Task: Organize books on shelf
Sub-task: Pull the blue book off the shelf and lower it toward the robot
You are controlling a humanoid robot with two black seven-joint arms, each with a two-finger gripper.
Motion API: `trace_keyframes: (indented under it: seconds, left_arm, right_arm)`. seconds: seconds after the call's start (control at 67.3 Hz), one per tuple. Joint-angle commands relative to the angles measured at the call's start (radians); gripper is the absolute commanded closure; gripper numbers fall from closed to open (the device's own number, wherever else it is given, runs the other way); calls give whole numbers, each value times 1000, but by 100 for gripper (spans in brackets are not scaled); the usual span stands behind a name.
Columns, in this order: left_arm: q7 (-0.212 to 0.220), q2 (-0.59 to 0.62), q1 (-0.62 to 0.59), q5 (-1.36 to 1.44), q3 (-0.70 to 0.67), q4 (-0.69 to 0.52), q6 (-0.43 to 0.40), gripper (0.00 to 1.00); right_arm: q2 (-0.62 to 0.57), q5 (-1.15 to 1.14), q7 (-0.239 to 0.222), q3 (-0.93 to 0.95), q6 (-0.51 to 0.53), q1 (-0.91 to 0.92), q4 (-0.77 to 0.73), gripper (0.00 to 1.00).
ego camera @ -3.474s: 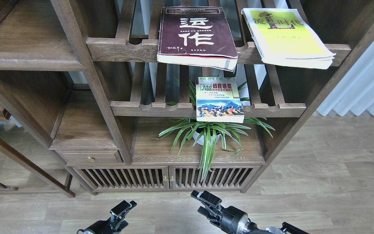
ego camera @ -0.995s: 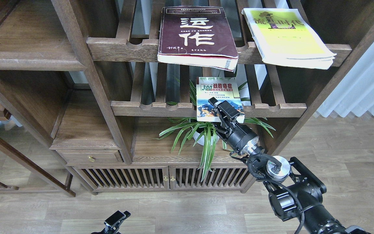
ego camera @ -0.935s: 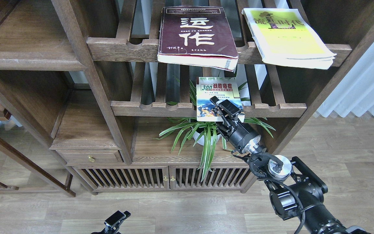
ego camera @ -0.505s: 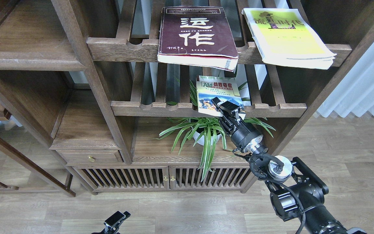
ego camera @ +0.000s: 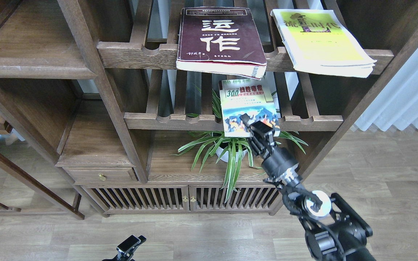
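Note:
The small "300" book (ego camera: 247,103) with the blue picture hangs tilted over the lower slatted rack (ego camera: 314,121), its near edge held up. My right gripper (ego camera: 258,127) is shut on that near edge. The thick maroon book (ego camera: 218,36) with white characters lies on the upper slatted rack, overhanging the front rail. The yellow-green book (ego camera: 321,40) lies to its right on the same rack. The solid dark-brown shelf (ego camera: 31,47) with a rounded front edge is at the upper left and bare. My left gripper (ego camera: 130,245) is low at the bottom edge, small and dark.
A potted spider plant (ego camera: 230,152) stands on the cabinet top under the held book, right beside my right wrist. A thick upright post (ego camera: 103,94) separates the racks from the left shelves. A small drawer (ego camera: 100,175) and slatted doors (ego camera: 183,197) are below.

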Motion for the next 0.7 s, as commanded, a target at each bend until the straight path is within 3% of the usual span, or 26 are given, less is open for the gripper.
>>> trace_keyframes:
  seconds: [0.0, 0.015, 0.045, 0.163, 0.312, 0.683]
  left_arm:
    - [3, 0, 2, -1, 2, -6, 0, 0]
    - [4, 0, 2, -1, 5, -10, 0, 0]
    - [6, 0, 0, -1, 9, -12, 0, 0]
    - [10, -6, -3, -1, 20, -30, 0, 0]
    - [13, -6, -3, 2, 26, -88, 0, 0]
    - [-2, 49, 37, 4, 29, -418, 0, 1]
  right_arm:
    - [-1, -3, -86, -5, 0, -100, 32, 97]
    - [-3, -3, -116, -6, 0, -136, 41, 97]
    - [-8, -3, -132, -6, 0, -161, 50, 97]
    - [-28, -2, -163, -7, 0, -232, 87, 97]
    - [-37, 2, -164, -8, 0, -290, 128, 97]
    - [-9, -1, -164, -56, 0, -318, 142, 97]
